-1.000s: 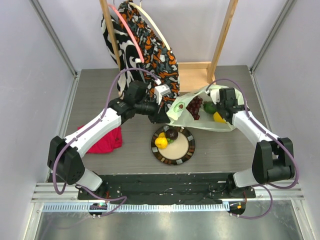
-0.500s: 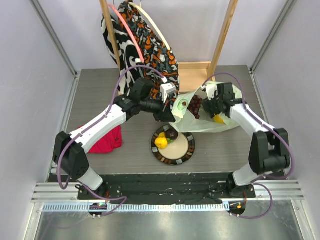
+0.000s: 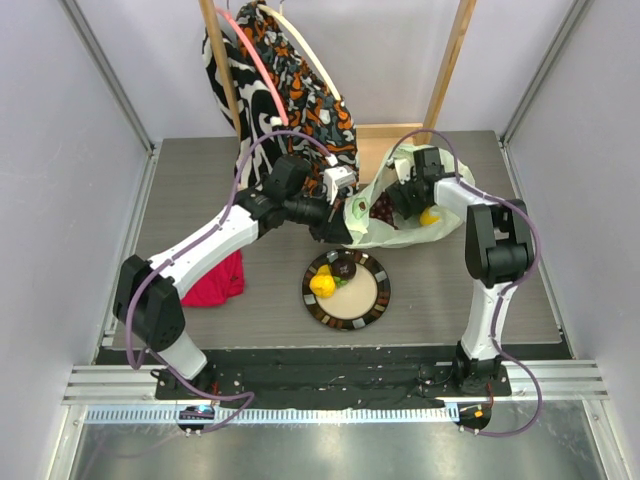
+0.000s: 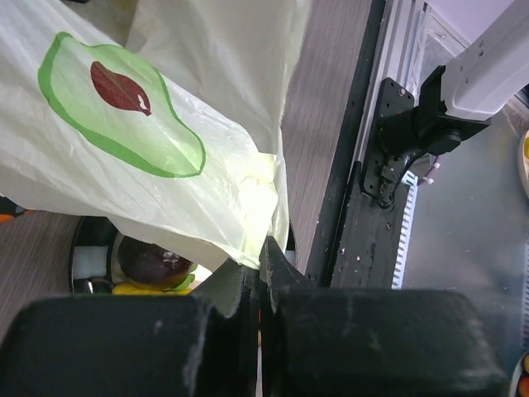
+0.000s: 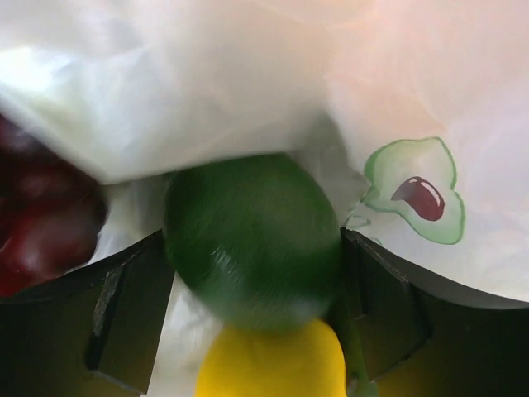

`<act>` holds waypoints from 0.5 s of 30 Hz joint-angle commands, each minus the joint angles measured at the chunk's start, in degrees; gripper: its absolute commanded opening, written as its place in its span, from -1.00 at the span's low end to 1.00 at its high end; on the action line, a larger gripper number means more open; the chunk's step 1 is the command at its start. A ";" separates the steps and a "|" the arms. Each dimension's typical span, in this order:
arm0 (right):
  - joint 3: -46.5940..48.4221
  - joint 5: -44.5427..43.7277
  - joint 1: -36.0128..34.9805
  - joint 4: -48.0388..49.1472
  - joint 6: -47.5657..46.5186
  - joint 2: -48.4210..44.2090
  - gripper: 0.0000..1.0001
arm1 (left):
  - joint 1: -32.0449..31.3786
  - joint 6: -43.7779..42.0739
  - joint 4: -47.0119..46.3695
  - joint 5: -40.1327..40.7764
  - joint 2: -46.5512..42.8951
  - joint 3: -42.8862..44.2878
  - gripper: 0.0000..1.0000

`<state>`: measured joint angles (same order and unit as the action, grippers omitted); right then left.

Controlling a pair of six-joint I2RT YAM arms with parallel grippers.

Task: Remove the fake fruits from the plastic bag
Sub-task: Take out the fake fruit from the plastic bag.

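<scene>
My left claw [image 4: 261,263] is clamped on the edge of the plastic bag [image 4: 157,178] near the plate [image 3: 374,300]; my right claw [image 5: 252,273] sits inside the bag, spread around a green fruit [image 5: 248,223], with the yellow lemon [image 5: 273,364] just below it

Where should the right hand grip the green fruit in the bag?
Across its widest middle, coming in through the bag mouth, the way the right hand already points. The green fruit is round and sits inside the open hand. A yellow fruit lies just below it and grapes to one side, so only its two flanks look free.
</scene>
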<state>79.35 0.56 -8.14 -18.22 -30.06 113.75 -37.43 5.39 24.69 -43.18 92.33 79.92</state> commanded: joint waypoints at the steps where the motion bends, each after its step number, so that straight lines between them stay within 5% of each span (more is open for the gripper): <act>1: 6.50 1.90 0.06 2.22 -0.08 4.54 0.68 | -0.45 -0.20 -0.43 -2.17 1.44 2.52 -1.00; 4: 8.18 3.30 0.06 3.01 0.01 7.09 0.52 | -0.71 0.06 -0.25 -1.91 2.58 3.49 -1.00; 9: 7.49 4.80 0.32 3.36 1.32 4.30 -0.24 | -0.89 0.15 0.10 -1.38 3.82 5.07 -1.00; 15: -3.05 12.61 0.67 -0.05 1.50 -13.36 -0.36 | -0.89 -0.90 0.18 0.11 4.96 7.35 -1.00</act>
<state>80.25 6.22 -7.73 -16.73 -29.54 114.65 -38.15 5.50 25.17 -43.11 96.79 83.90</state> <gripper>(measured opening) 0.716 0.013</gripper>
